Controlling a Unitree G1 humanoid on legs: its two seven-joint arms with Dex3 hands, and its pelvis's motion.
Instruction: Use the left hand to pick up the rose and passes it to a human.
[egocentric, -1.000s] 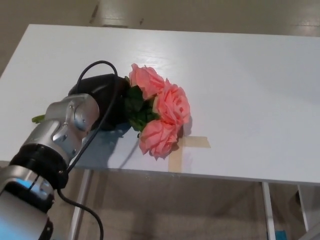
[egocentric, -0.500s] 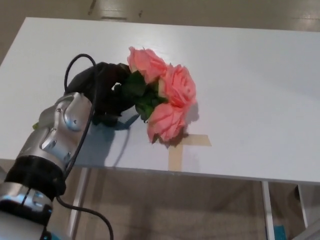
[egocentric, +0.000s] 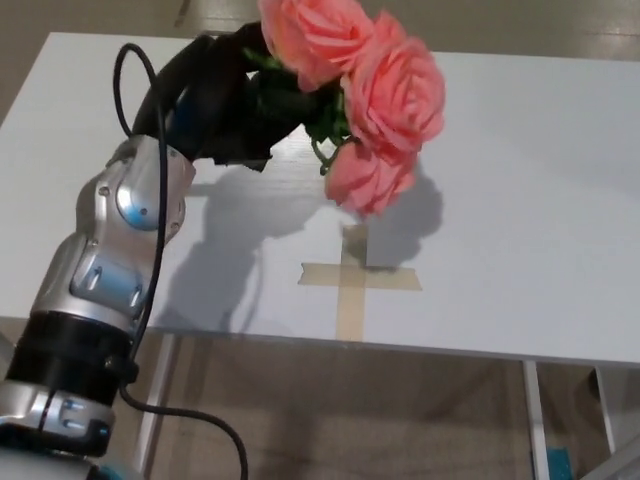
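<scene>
A bunch of three pink roses (egocentric: 370, 95) with dark green leaves hangs in the air above the white table (egocentric: 520, 180). My left hand (egocentric: 225, 100) is shut on the stems just left of the blooms, which point right and slightly down. The stems themselves are hidden inside my black fingers. My silver left forearm (egocentric: 120, 240) rises from the bottom left. The roses cast a shadow on the table beneath them. My right hand is out of the picture.
A tan tape cross (egocentric: 352, 280) is stuck on the table near its front edge, below the roses. The table's front edge runs across the lower part of the picture, with metal legs (egocentric: 535, 420) and floor beneath.
My left hand has lifted the roses off the table, up and a little right. The tape cross that the blooms covered now shows in full.
</scene>
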